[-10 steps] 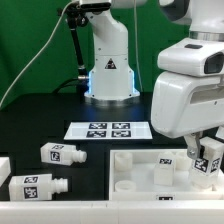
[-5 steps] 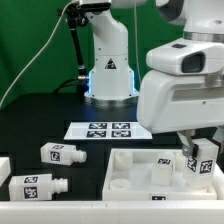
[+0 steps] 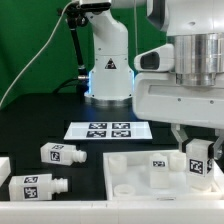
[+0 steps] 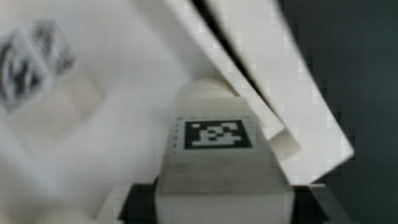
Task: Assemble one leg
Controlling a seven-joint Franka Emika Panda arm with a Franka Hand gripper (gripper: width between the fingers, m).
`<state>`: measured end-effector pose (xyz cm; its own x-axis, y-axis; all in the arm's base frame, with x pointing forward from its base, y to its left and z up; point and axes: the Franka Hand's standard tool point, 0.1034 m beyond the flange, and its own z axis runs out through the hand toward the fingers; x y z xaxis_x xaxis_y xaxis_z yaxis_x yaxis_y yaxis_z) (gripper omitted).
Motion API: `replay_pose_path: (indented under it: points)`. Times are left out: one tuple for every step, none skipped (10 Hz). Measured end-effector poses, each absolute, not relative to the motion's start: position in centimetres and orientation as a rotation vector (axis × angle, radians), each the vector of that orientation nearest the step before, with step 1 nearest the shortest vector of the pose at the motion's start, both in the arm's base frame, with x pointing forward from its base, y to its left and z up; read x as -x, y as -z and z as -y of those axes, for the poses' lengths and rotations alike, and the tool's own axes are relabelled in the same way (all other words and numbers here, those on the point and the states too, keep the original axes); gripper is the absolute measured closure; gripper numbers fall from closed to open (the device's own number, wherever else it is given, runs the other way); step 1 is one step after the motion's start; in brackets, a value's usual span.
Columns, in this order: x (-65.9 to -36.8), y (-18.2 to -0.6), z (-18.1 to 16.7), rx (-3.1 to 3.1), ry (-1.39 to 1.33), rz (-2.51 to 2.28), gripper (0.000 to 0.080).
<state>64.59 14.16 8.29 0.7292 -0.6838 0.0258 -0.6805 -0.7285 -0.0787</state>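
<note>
One leg (image 3: 198,162) is clamped between the closed fingers of the end effector (image 3: 196,146), lower right of the exterior frame, above the white panel (image 3: 128,172). Contact with the panel cannot be determined. A second leg (image 3: 62,153) and a third leg (image 3: 38,185) lie lower left on the dark surface (image 3: 30,120).

glossy white arm (image 3: 190,85) and white base (image 3: 108,45) (blue glowing ring, black triangle label).
</note>
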Motion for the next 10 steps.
replay_pose_path:
  points:
    - [-64.44,-8.29,-14.6,2.837,0.045,-1.228,0.0515]
    - [-64.56,-8.3,-14.49,2.813,0.046,-1.27,0.0515]
    - [-64.54,-8.29,-14.55,2.813,0.045,-1.269,0.0515]
    - [-64.55,-8.36,-14.42,2.849,0.045,-1.193,0.0266]
    - [-64.6,-8.58,-14.2,2.884,0.043,-1.111,0.0266]
    - [-64.68,-8.71,-14.2,2.937,0.052,-0.971,0.0184]
    - [-64.73,-8.78,-14.3,3.009,0.062,-0.748,0.0157]
    - [-64.83,-8.83,-14.25,3.056,0.07,-0.545,0.0157]
    - [-65.06,-8.88,-14.23,3.08,0.076,-0.4,0.0151]
    - [-65.24,-8.91,-14.07,3.098,0.073,-0.258,0.0151]
